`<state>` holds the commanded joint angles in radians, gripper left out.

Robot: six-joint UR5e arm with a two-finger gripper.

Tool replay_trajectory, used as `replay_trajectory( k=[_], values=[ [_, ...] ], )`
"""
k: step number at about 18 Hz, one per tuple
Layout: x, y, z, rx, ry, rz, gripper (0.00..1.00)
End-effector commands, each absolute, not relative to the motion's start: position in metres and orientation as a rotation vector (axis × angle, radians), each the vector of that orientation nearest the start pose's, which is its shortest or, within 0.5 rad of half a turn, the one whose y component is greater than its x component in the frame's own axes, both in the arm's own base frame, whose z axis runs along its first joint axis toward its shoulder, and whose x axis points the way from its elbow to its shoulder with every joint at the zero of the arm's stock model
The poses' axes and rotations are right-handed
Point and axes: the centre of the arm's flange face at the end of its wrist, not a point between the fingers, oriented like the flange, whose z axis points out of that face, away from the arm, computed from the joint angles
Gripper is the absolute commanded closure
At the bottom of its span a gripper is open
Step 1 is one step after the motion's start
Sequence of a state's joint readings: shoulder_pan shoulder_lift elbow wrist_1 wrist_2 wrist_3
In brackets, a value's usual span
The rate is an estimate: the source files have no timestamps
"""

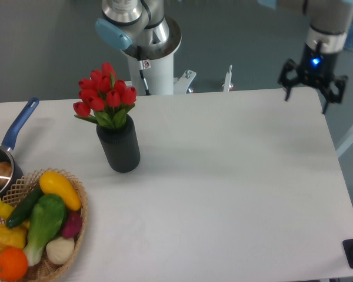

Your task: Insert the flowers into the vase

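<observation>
The jaws stand wide apart with nothing between them. The gripper [307, 94] hangs at the far right corner of the white table [235, 176], fingers pointing down, a blue light glowing on its wrist just above. It is well apart from everything else on the table.

Far off to the left, the flowers [104, 94] stand in the vase [120, 148]: the red tulip buds and green leaves rise out of the round opening and lean a little to the left, while the stems are hidden inside. The matte black vase stands upright on the table, left of centre.

Behind the vase, at the table's far edge, rises the arm's white base column [155, 64].

Nearer and further left, a wicker basket [76, 235] sits at the near left corner, holding a yellow squash, green vegetables, a purple piece, a pale bulb and an orange. Just beyond the basket, at the left edge, a blue-handled saucepan [15, 132] is partly cut off by the frame, with something pale brown inside.
</observation>
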<state>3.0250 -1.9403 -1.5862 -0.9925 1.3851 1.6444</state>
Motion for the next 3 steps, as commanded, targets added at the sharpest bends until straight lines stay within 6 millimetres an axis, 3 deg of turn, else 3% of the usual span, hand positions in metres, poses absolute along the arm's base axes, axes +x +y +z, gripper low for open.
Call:
replay_trajectory(
  k=[3],
  values=[
    [-0.6134,0.2309,0.3197,-2.976,0.338,0.262,0.00]
  ],
)
